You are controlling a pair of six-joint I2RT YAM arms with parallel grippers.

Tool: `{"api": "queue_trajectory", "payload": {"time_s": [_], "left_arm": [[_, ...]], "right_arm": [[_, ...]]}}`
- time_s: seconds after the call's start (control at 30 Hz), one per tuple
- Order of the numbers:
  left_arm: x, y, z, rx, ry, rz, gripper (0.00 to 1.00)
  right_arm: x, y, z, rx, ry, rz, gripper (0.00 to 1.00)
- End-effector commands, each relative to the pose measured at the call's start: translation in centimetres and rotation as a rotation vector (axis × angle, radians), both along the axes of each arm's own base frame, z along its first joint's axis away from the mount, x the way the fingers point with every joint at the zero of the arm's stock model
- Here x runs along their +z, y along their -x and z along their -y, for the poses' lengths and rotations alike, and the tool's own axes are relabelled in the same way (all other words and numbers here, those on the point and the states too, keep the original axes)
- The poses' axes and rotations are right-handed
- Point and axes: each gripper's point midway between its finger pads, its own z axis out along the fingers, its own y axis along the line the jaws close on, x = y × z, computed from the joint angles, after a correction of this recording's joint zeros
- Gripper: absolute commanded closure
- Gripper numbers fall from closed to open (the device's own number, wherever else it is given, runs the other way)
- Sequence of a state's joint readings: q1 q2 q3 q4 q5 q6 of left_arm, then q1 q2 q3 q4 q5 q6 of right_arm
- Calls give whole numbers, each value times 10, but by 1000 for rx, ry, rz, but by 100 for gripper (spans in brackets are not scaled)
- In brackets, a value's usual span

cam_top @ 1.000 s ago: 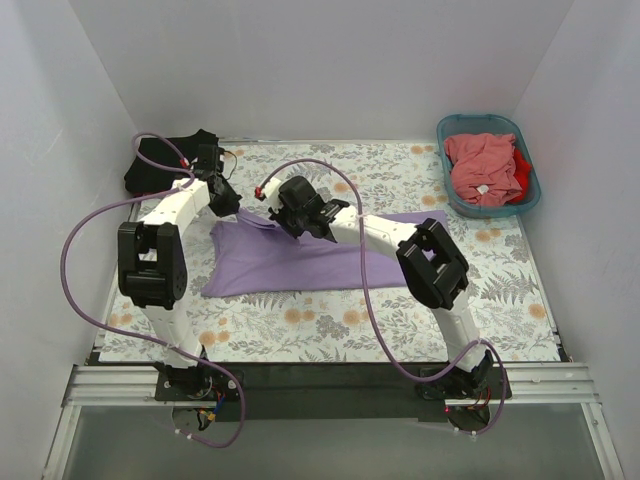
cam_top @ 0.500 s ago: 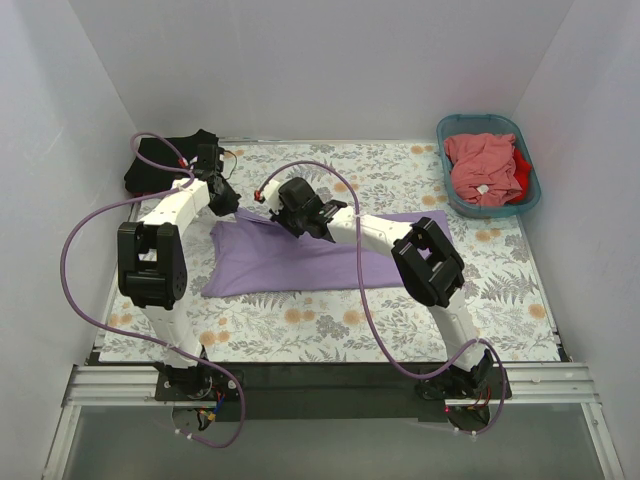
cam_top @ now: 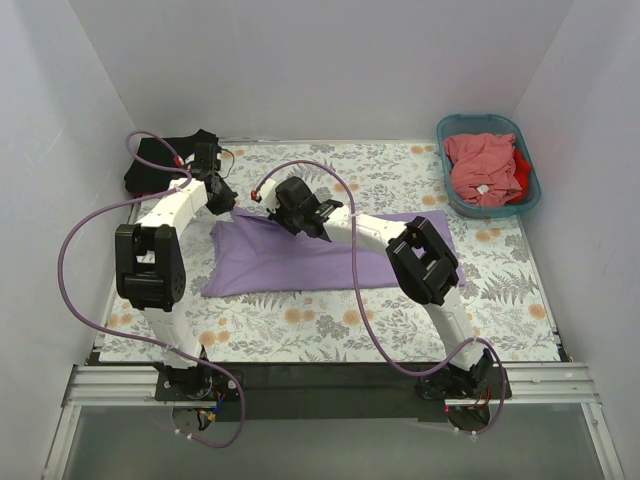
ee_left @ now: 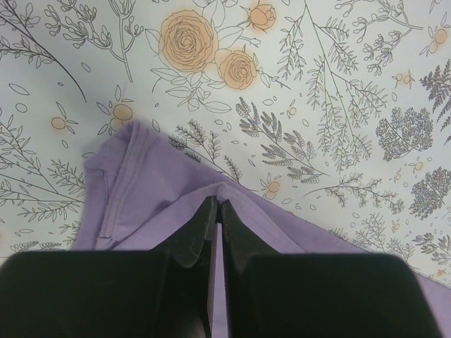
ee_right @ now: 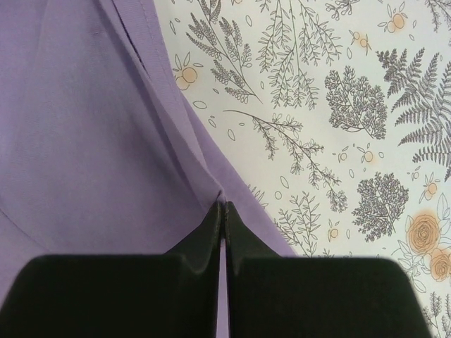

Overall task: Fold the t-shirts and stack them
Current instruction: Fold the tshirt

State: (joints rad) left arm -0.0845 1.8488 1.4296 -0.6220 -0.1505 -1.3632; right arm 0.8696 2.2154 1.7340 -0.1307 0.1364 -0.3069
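Observation:
A lavender-purple t-shirt lies spread on the floral table cover, its far edge lifted slightly. My left gripper is shut on the shirt's far left edge, pinching a fold of purple cloth between its fingertips. My right gripper is shut on the far edge a little to the right, pinching purple cloth at its tips. A black t-shirt lies folded at the far left corner. Salmon-pink and red shirts lie in the basket.
A teal plastic basket stands at the far right corner. White walls close in the table on three sides. Purple cables loop from both arms, the right one's across the shirt.
Both grippers have moved slightly farther from the arm bases and to the left, drawing the shirt's far edge with them. Both stay shut on the cloth.

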Motion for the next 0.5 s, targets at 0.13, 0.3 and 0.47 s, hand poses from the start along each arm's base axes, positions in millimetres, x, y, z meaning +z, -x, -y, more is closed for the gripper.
{"api": "queue_trajectory", "payload": {"time_s": [0.13,0.3,0.47], "left_arm": [[22,-1,-8,21,-7,53,100],[12,3,-3,2,9,25,100],[13,4,2,-15,33,23,100]], "right_arm": [[31,-19,-3,-30,-45,78,99],[36,-15,3,-43,-44,80,99],[39,-6,12,-37,-44,69,99]]}}
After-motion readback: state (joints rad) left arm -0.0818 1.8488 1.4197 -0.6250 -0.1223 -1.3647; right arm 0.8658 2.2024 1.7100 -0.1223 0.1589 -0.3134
